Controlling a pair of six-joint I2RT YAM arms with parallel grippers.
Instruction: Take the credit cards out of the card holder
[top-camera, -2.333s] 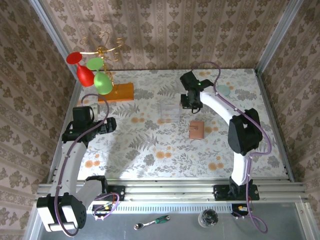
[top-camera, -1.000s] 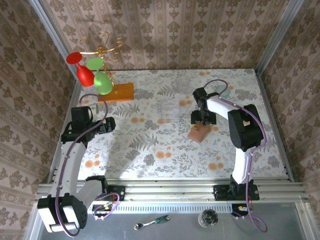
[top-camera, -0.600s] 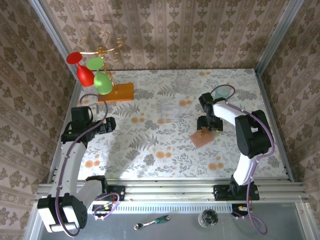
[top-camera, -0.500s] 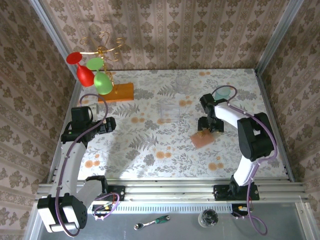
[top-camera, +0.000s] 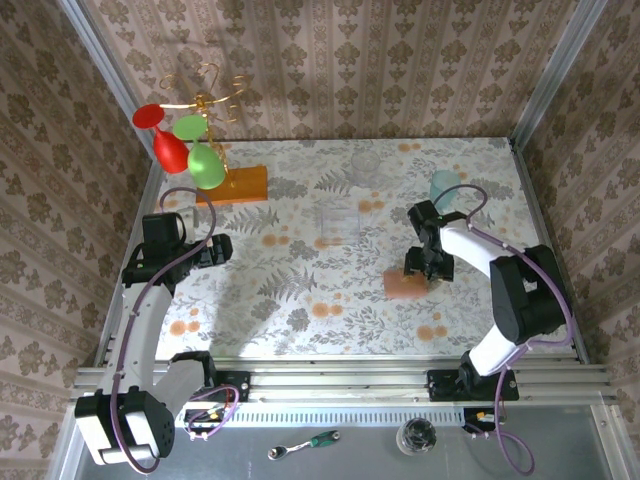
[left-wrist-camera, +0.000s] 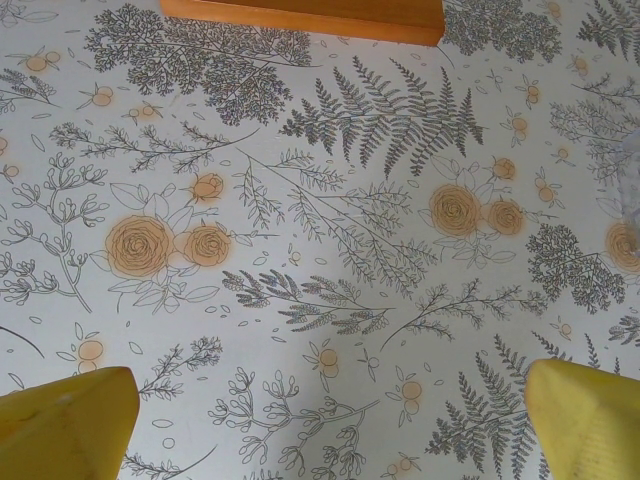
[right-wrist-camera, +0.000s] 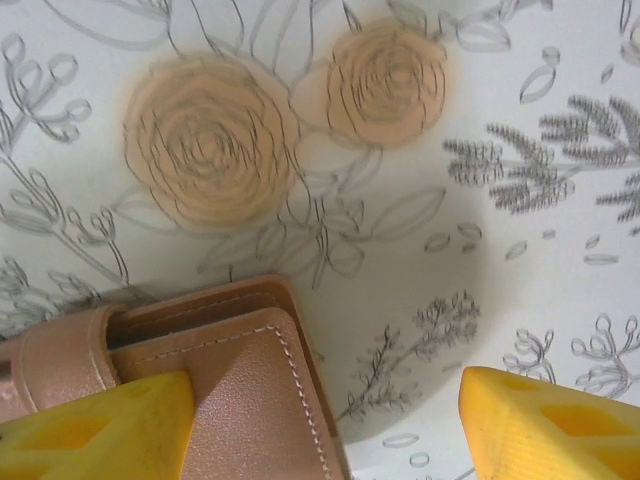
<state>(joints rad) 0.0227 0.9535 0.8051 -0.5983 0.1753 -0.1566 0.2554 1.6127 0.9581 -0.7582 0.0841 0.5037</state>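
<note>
The card holder (top-camera: 405, 285) lies folded shut on the flowered tablecloth, right of centre; its reddish-brown leather with pale stitching fills the lower left of the right wrist view (right-wrist-camera: 240, 390). The credit cards are hidden inside it. My right gripper (top-camera: 425, 265) hovers at the holder's far right edge. In its own view the right gripper (right-wrist-camera: 325, 430) is open: one yellow finger (right-wrist-camera: 95, 425) sits over the leather, and the other stands well clear over bare cloth. My left gripper (top-camera: 220, 247) is open at the table's left, with only cloth between the fingers of this left gripper (left-wrist-camera: 330, 430).
An orange wooden slab (top-camera: 235, 185) (left-wrist-camera: 300, 10) lies at the far left beside a stand of red and green glasses (top-camera: 185, 145). A clear plastic box (top-camera: 338, 222) sits mid-table. A teal cup (top-camera: 443, 185) and a clear glass (top-camera: 365, 160) stand farther back.
My right arm swung from the far middle toward the near right, and the card holder shifted and turned with it, ending a little nearer and further right. The right jaws opened wider. The left arm stayed still.
</note>
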